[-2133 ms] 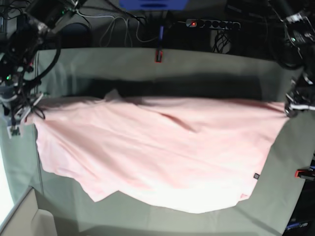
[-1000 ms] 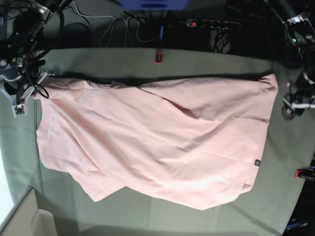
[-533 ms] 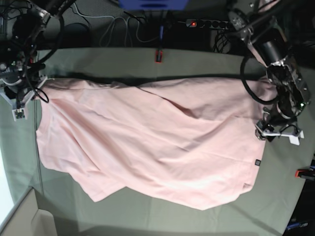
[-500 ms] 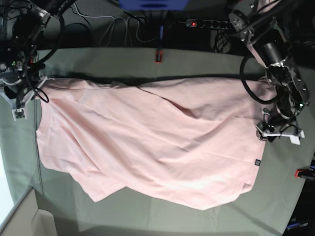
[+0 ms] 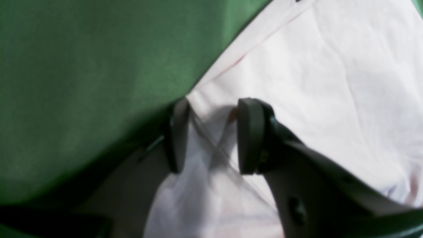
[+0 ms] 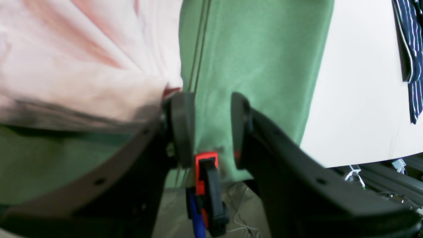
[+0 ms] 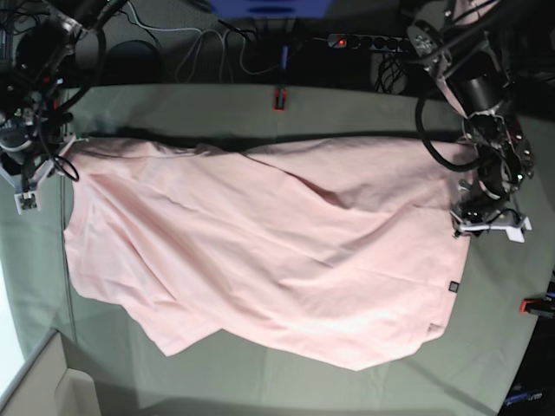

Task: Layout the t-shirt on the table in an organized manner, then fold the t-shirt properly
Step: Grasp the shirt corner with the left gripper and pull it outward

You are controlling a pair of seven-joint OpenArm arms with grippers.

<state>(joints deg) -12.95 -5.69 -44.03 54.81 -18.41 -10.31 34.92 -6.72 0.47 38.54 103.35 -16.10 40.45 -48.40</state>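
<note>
Spread across the counter (image 7: 260,108) but rumpled, t-shirt (image 7: 260,251) unfolded; left tool (image 5: 211,135) apart astride its right-frame hem, right tool (image 6: 208,129) apart, empty, upper left.

You have a plain pale pink t-shirt (image 7: 269,251) with a small dark tag near its hem, lying on a dull grey-green table (image 7: 364,108) cloth fixed by red clamps (image 7: 279,98), with black gripper fingers (image 5: 249,135) and a navy white-striped cloth (image 6: 411,49) beyond the table.
</note>
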